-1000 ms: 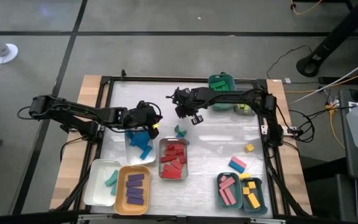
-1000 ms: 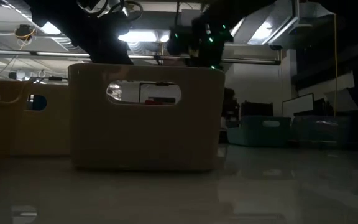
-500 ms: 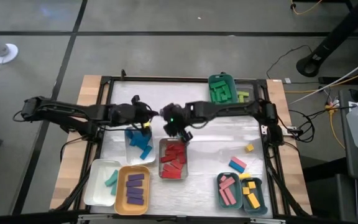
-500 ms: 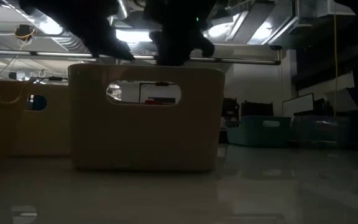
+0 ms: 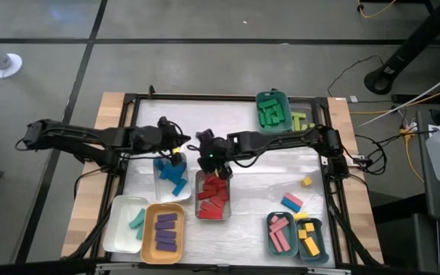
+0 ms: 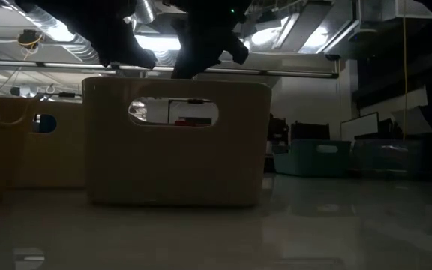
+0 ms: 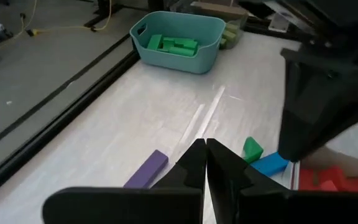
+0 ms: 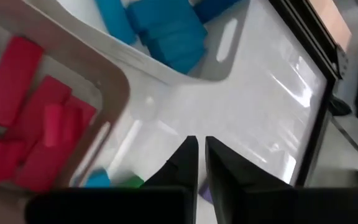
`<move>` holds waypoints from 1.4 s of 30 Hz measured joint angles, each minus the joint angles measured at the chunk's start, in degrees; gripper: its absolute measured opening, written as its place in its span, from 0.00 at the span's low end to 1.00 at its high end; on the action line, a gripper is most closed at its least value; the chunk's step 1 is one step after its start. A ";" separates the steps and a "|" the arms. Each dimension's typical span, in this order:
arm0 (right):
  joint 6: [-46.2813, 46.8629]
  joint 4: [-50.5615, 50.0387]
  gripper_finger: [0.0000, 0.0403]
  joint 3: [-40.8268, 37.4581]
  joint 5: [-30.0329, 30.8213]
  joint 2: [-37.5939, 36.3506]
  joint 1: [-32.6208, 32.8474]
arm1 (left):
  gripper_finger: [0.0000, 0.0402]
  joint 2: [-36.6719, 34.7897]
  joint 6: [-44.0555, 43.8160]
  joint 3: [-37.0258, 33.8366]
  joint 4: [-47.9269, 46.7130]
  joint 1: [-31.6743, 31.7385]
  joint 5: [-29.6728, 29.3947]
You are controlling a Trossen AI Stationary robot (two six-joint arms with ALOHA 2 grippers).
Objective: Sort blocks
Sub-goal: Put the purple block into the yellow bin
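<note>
Looking at the high view, both arms had reached in toward the middle of the table and ended up close together. The right gripper hung over the top edge of the grey tray of red blocks. The left gripper sat just beside it, above the white tray of blue blocks.

Both pairs of fingers were pressed together, and I couldn't see a block pinched in either one.

What the next pick seemed to hinge on was the spot just past the top edge of the grey tray. From the left wrist view, a loose green block and a loose blue block lay touching on the bare table there, right under the right arm. That arm was clearly the nearer one, though it'd have to spread its fingers first. Both blocks were partly hidden, so I couldn't call their long axes.

A purple block lay just beside the left fingertips. Its long axis ran at a slant to the way the fingers pointed, but it looked like the left arm's job.

A yellow block and a pink-and-blue pair lay well off on the right arm's side.
</note>
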 joint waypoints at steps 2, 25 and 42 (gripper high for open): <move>0.06 -0.37 0.08 0.00 1.46 0.00 0.02 | 0.00 0.57 2.16 0.00 0.32 0.00 0.01; 26.66 -21.58 0.08 0.04 11.03 -4.55 -2.42 | 0.41 20.68 15.61 2.59 24.34 17.05 9.74; 35.24 -28.62 0.08 0.04 10.20 -18.70 -9.94 | 0.38 33.13 26.77 8.76 6.70 25.26 24.77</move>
